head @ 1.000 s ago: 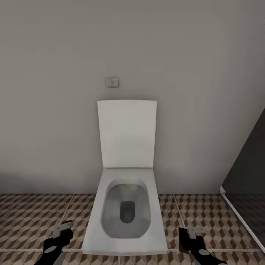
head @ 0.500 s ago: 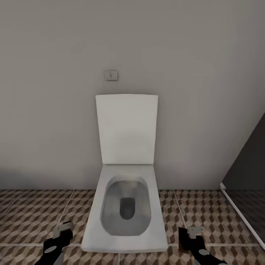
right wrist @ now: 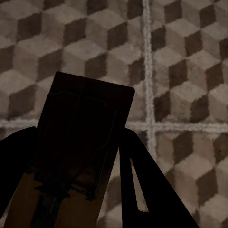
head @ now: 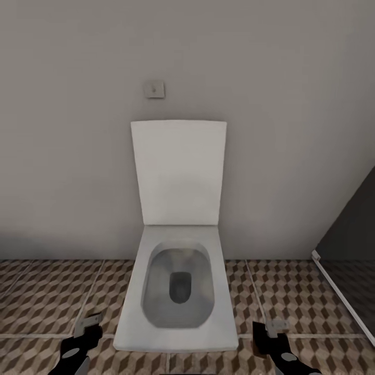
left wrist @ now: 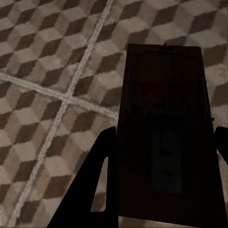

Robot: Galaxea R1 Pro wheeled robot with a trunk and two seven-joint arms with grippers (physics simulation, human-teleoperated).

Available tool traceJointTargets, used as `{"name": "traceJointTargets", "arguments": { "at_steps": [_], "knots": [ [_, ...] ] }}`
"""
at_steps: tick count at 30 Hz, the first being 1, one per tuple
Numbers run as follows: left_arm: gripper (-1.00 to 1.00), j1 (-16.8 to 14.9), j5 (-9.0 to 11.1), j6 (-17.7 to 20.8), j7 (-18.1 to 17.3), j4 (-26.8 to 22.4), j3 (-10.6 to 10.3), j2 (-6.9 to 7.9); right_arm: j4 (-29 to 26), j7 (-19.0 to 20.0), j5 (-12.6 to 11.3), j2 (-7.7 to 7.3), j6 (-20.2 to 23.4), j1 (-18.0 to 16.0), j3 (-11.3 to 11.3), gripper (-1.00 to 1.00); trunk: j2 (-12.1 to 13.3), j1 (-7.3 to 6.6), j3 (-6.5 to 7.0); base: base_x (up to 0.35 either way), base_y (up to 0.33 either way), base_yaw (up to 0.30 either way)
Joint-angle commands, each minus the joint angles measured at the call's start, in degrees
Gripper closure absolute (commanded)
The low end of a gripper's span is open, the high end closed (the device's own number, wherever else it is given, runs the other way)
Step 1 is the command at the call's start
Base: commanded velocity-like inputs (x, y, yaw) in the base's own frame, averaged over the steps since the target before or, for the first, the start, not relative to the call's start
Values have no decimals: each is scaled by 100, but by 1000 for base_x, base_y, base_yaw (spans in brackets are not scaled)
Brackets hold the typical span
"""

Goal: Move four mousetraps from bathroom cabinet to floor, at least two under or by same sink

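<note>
Facing a toilet (head: 177,281) with lid raised, against a plain wall, patterned bathroom floor (head: 47,297) on both sides. Left gripper (left wrist: 161,190) closed on a mousetrap (left wrist: 166,118), board pinched flat between the two fingers (left wrist: 95,175) and jutting out past the tips, wire spring lying across its middle. Right gripper (right wrist: 76,180) likewise closed on a second mousetrap (right wrist: 85,123), held between the fingers (right wrist: 137,190), far end reaching beyond the tips to the left of a grout cross. No sink and no cabinet to be seen here. Likely trouble: setting these down beside the toilet, well short of any sink, and failing the sink condition; or releasing from height, letting a board bounce, flip or skid onto the dark shower floor (head: 354,291) off the right fingers' side.
</note>
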Motion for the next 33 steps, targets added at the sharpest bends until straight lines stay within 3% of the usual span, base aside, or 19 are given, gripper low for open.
{"name": "traceJointTargets", "arguments": {
  "at_steps": [1,11,24,28,33],
  "knots": [
    [100,-2,23,24,57,-10,-48,27,11,-31,60,-2,-19,-5,-40,100,-4,1,-28,0,0,0],
    [100,-26,25,34,-2,-72,-31,72,-440,-2,37,-2,-3,-39,-68,100,-17,27,-249,0,0,0],
    [100,-455,21,80,-41,-92,-21,85,-482,35,33,2,1,-257,-69,100,-34,60,-537,0,0,0],
    [100,-539,31,447,-80,-92,-21,87,-477,42,40,6,-7,-270,-59,100,-40,71,-626,0,0,0],
    [100,-571,43,660,-76,-92,-21,123,-468,46,42,7,-9,-275,-50,100,-40,71,-626,0,0,0]
  ]
}}
